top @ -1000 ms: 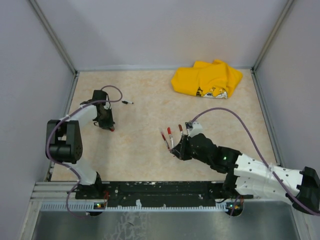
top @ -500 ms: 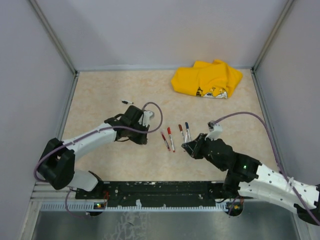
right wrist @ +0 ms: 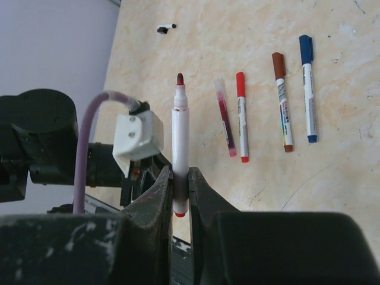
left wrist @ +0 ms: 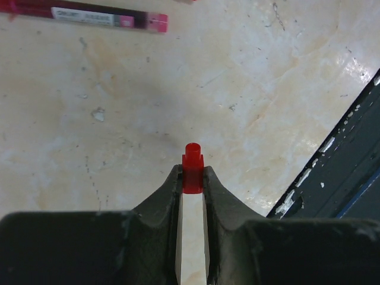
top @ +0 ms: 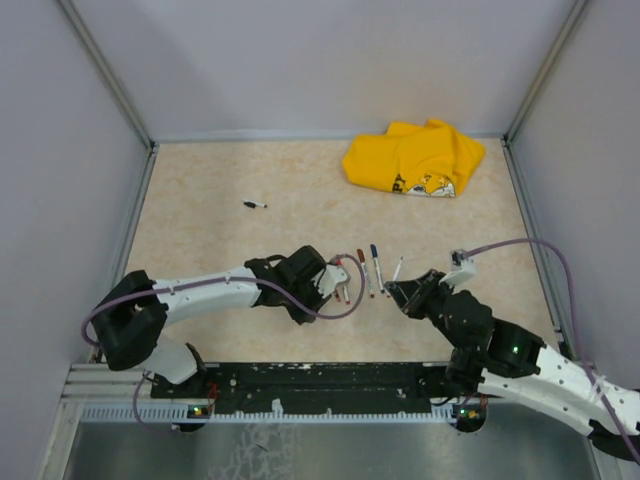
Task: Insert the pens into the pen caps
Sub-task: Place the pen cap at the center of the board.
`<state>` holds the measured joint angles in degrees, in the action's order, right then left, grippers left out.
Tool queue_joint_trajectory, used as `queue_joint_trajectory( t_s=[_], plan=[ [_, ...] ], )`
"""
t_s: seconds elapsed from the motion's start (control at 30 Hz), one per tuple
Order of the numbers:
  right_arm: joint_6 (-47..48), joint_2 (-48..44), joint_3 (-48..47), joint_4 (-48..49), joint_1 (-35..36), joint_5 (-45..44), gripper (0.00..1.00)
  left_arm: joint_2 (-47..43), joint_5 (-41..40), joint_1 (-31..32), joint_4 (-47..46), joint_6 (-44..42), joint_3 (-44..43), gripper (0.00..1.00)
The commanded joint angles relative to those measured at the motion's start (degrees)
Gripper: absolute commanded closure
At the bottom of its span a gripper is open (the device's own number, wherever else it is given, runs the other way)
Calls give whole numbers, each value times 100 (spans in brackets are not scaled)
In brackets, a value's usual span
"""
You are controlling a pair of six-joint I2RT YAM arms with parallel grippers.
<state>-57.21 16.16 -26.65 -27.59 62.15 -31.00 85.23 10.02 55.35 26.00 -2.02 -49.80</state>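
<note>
My left gripper (left wrist: 192, 176) is shut on a small red pen cap (left wrist: 192, 168), which sticks out past the fingertips just above the table. In the top view the left gripper (top: 337, 283) sits at the table's middle, over the row of pens. My right gripper (right wrist: 180, 178) is shut on an uncapped white pen (right wrist: 180, 133) whose dark red tip points toward the back of the table. The right gripper (top: 400, 291) faces the left one, a short gap apart. On the table lie a dark red pen (right wrist: 225, 119), a red-capped pen (right wrist: 241, 116), a brown-capped pen (right wrist: 281, 101) and a blue-capped pen (right wrist: 307, 86).
A crumpled yellow cloth (top: 415, 158) lies at the back right. A small black piece with a white end (top: 255, 205) lies alone at the back left. Grey walls close in the table on three sides, and the black mounting rail (top: 330, 378) runs along the near edge.
The left arm has swung from the far left to the middle of the table with the red cap. The right arm has drawn back to the right with the pen.
</note>
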Motion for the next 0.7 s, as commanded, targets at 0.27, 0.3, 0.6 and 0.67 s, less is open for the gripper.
queue_joint_trajectory(
  t_s=[0.27, 0.3, 0.6, 0.67],
  plan=[
    [-258, -198, 24, -49, 34, -453, 100, 538, -597, 581, -38, -992, -135, 65],
    [-261, -201, 27, -47, 34, -446, 100, 605, -625, 582, -20, -970, -140, 64],
    [-301, -230, 35, -123, 34, -416, 100, 617, -914, 586, 110, -862, -216, 55],
    [-315, -237, 47, -124, 34, -414, 100, 547, -966, 591, 154, -859, -221, 53]
  ],
)
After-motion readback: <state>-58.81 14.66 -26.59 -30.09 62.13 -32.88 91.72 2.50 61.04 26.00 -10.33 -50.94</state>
